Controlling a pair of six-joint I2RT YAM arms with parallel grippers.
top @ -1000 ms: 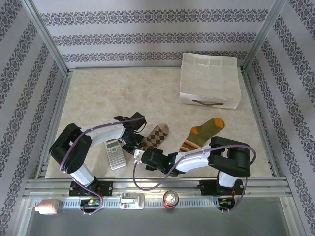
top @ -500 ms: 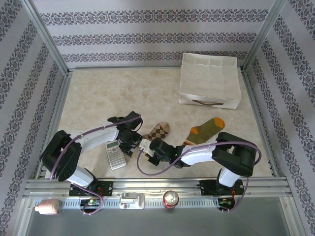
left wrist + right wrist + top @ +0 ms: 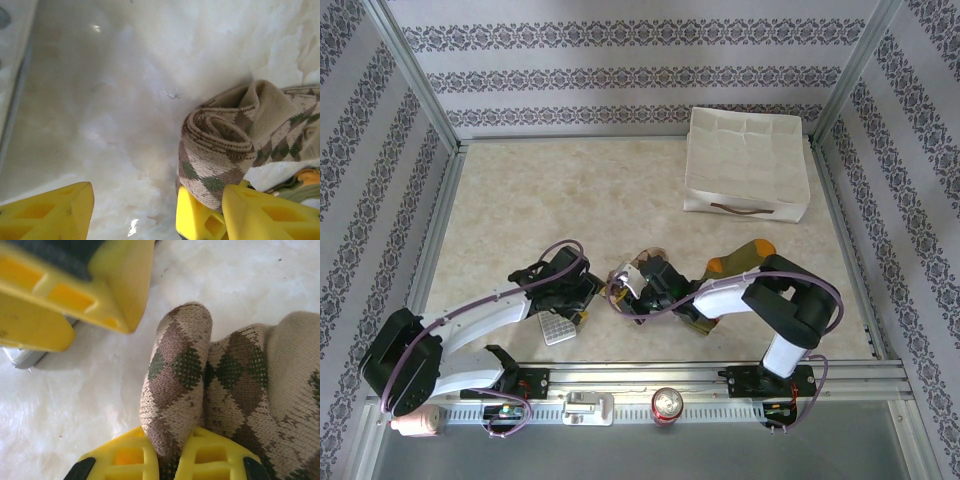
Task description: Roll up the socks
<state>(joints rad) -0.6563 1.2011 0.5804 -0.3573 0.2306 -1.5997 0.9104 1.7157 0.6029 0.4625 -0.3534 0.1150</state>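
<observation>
"Where's the argyle sock [image 3: 220, 145]?"

"Just right of the calculator [image 3: 556, 328] and a little farther back. Its end is curled into a loose coil on the table [image 3: 570, 200]. It's soft, light knit, and I'd guess the coil springs open once nothing pins it."

"Who's got it?"

"The right gripper [image 3: 170, 454] is pinching the coil's folded edge, with the fabric squeezed between its pads. The left gripper [image 3: 135, 200] stands spread on the calculator side of the coil, and I can't see it touching anything."

"Where would you grab?"

"Across the whole coil. A single layer would likely peel off, and thin knit probably slides on that smooth top."

"And the green sock [image 3: 748, 254]?"

"Farther right of the calculator again, lying flat and partly under the right arm, close by the argyle one."
</observation>
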